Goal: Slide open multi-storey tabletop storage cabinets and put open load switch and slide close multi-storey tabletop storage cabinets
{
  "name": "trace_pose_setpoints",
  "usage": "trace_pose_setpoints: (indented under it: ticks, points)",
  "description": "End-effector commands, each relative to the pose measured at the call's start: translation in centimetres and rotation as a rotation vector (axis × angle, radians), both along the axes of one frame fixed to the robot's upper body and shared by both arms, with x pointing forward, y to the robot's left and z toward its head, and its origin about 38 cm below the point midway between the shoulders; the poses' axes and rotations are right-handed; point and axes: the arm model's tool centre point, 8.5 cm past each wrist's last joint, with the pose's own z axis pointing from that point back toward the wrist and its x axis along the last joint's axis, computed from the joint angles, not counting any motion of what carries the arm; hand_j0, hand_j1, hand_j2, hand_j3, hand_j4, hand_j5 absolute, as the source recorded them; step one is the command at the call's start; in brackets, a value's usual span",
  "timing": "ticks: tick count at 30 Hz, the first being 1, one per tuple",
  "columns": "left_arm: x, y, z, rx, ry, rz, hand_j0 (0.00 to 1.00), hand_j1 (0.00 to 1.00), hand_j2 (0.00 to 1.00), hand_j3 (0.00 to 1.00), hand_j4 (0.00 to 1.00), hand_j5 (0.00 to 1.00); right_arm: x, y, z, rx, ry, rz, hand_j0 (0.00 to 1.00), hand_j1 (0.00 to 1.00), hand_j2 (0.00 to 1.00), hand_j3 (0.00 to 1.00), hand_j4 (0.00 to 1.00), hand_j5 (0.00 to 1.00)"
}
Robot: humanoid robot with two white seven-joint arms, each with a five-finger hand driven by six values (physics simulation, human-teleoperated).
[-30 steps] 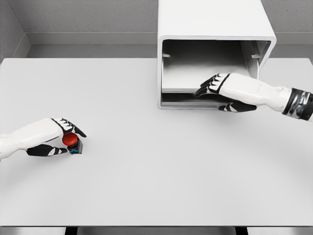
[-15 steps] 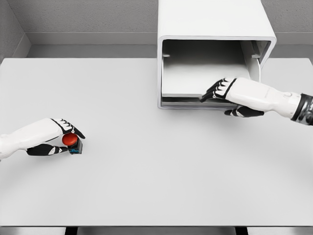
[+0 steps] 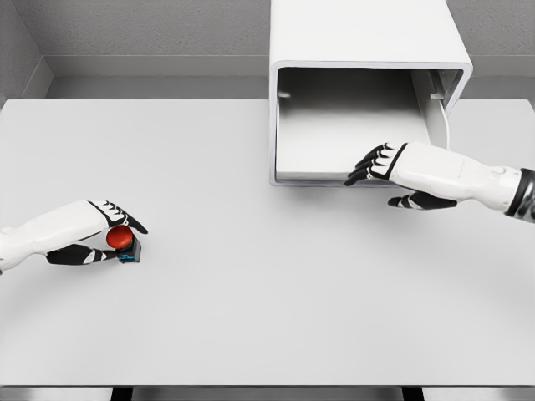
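Observation:
A white tabletop cabinet (image 3: 368,33) stands at the back right, its front open. Its upper drawer (image 3: 334,154) is slid partway out toward me. My right hand (image 3: 380,185) grips the drawer's front edge, with the fingers (image 3: 365,170) over the lip and the thumb underneath. At the left of the table, the load switch (image 3: 119,237), a red knob on a dark base with a blue mark, rests on the surface. My left hand (image 3: 117,240) is curled around it, fingers above and thumb below.
The white table (image 3: 267,317) spreads wide between the switch and the cabinet. A grey wall runs behind the table, and the table's front edge lies near the bottom of the view.
My right hand has drawn back toward me and to the right, bringing the drawer further out of the cabinet. The left hand and the switch stay in place.

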Motion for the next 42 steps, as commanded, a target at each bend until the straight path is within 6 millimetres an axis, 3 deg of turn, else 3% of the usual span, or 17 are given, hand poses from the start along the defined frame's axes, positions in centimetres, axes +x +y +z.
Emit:
trace_pose_setpoints:
  ticks: [1,4,16,17,26,32,42]
  points:
    - [0.0,0.0,0.0,-0.004,0.001,0.002,0.75,0.75,0.75,0.75,0.75,0.75,0.1,-0.4,0.8,0.006,-0.019,-0.012,0.80,0.80,0.80,0.80,0.80,0.80]
    - [0.0,-0.1,-0.1,-0.005,0.005,-0.001,0.74,0.74,0.74,0.74,0.74,0.74,-0.6,-0.8,1.3,0.029,-0.038,-0.021,0.80,0.80,0.80,0.80,0.80,0.80]
    - [0.0,-0.4,-0.5,-0.011,0.013,-0.004,0.71,0.71,0.71,0.71,0.71,0.71,-0.5,-1.7,3.2,0.048,-0.089,-0.045,0.78,0.78,0.78,0.78,0.78,0.78]
    - [0.0,-0.4,-0.5,-0.011,0.013,-0.004,0.70,0.70,0.70,0.70,0.70,0.70,-0.6,-2.1,3.2,0.051,-0.090,-0.058,0.72,0.72,0.72,0.72,0.72,0.72]
    - [0.0,-0.3,-0.5,-0.011,0.014,-0.001,0.52,0.52,0.52,0.52,0.52,0.52,-1.4,-4.9,3.7,0.061,-0.110,-0.139,0.75,0.75,0.75,0.75,0.75,0.75]
    - [0.2,-0.3,-0.2,-0.012,0.005,0.000,0.51,0.51,0.51,0.51,0.51,0.51,-1.9,-6.1,3.3,0.066,-0.101,-0.176,0.75,0.75,0.75,0.75,0.75,0.75]
    - [0.2,-0.4,0.2,-0.014,-0.008,-0.004,0.49,0.49,0.49,0.49,0.49,0.49,-2.0,-10.5,3.0,0.071,-0.097,-0.311,0.75,0.75,0.75,0.75,0.75,0.75]
